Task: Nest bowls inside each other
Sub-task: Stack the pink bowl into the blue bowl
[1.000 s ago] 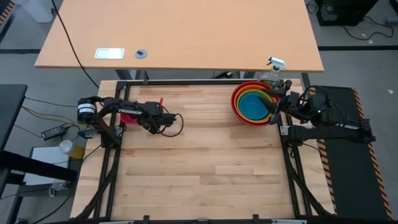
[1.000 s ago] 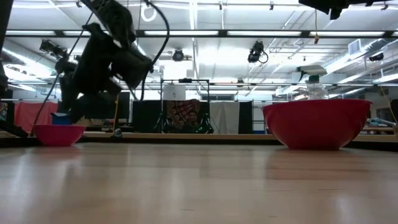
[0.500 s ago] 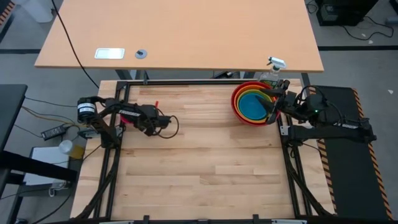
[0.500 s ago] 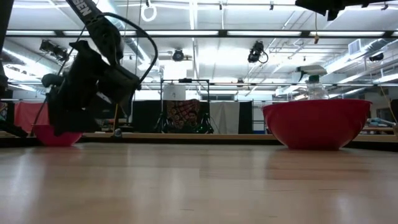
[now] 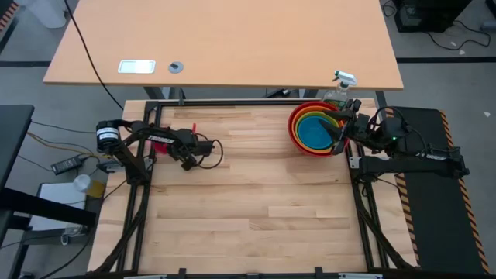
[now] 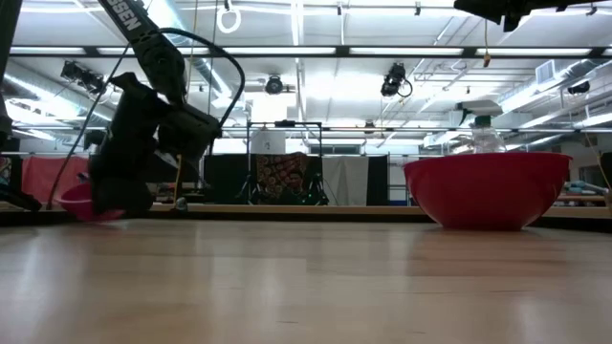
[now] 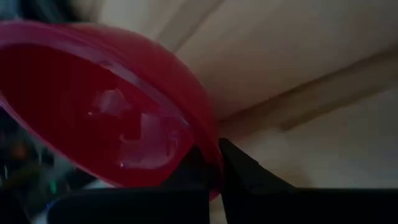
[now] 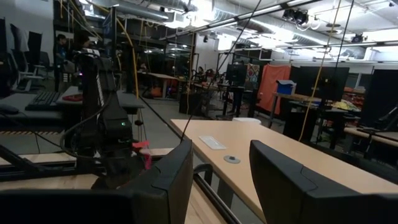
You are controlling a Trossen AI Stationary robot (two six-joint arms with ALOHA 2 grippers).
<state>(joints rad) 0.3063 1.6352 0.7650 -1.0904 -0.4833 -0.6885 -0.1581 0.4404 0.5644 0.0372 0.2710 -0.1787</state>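
Your work surface [image 5: 248, 201] is a pale wood butcher-block top inside a black frame, bare across its near half. Further back on your left side, the left claw [image 5: 186, 159] is down low and clamped on the rim of the magenta pink bowl [image 7: 106, 106]; the left wrist view shows its two dark fingers [image 7: 239, 165] pinching the bowl's edge, with the bowl tipped against the wood. From table height you see the pink bowl [image 6: 76, 203] half hidden behind the dark arm, tilted rather than sitting flat. At about the same depth on your right, the red bowl [image 5: 297, 133] sits with the orange bowl [image 5: 303, 121], the lime green bowl [image 5: 311, 119] and the blue bowl [image 5: 316, 134] nested inside it. The right claw [image 5: 339, 133] waits high above that stack's right side, fingers [image 8: 161, 180] spread apart and holding nothing. Beyond the frame stands a tan desk [image 5: 225, 39], and a spray bottle [image 5: 339, 89] rises behind the stack
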